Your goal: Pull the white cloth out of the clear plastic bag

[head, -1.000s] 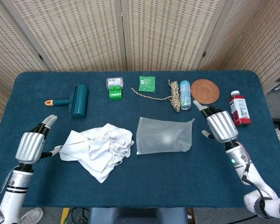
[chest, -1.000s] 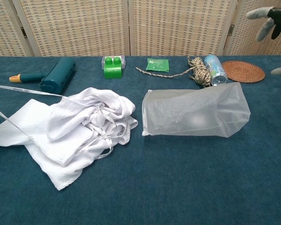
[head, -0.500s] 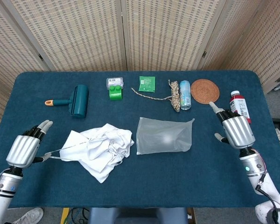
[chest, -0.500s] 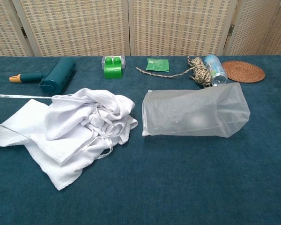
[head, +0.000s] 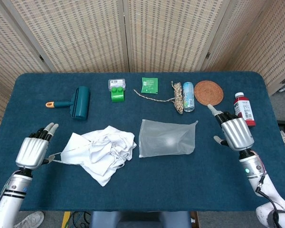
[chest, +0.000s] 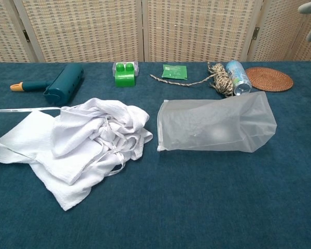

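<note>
The fingers (head: 46, 129) of the left hand (head: 32, 151), at the lower left of the head view, are lying extended and close together; a thin white tape from the white cloth (head: 100, 149) is running to this hand, but whether it is being pinched cannot be told. The right hand (head: 235, 132), at the right of the frame, is holding nothing, its fingers loosely apart. The cloth is lying crumpled on the bench (head: 156, 185), left of centre, fully outside the clear plastic bag (head: 167, 138) and just beside its open left edge. The cloth is judged light, soft and limp; the bunched folds or tapes are offering the surest hold. The bag is judged thin and slippery.
</note>
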Motion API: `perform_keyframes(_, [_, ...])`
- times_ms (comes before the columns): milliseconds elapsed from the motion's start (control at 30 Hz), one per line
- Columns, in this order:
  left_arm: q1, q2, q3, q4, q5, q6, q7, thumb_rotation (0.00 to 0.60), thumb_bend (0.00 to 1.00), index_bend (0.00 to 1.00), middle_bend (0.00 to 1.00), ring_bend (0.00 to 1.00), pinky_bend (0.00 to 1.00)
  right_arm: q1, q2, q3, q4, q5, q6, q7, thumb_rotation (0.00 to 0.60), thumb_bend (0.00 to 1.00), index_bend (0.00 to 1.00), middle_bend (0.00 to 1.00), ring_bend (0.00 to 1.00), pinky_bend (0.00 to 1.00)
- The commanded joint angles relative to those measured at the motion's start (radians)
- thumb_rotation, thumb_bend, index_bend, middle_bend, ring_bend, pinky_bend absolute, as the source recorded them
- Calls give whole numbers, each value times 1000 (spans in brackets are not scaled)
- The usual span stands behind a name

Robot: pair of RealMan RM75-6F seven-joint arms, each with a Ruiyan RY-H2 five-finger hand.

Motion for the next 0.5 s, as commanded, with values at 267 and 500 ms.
perform_keyframes(267, [-51,-118,-6,65,-14,-45,-17,600,0,0,100,197,378,9,27,25,-49,-36,21,8,600,0,13,293,299,536])
perform_keyframes(500, [-67,-158,0,102,-59,-72,13,600,0,0,100,198,378,10,23,26,-51,-32,7,6,600,0,14,293,299,536])
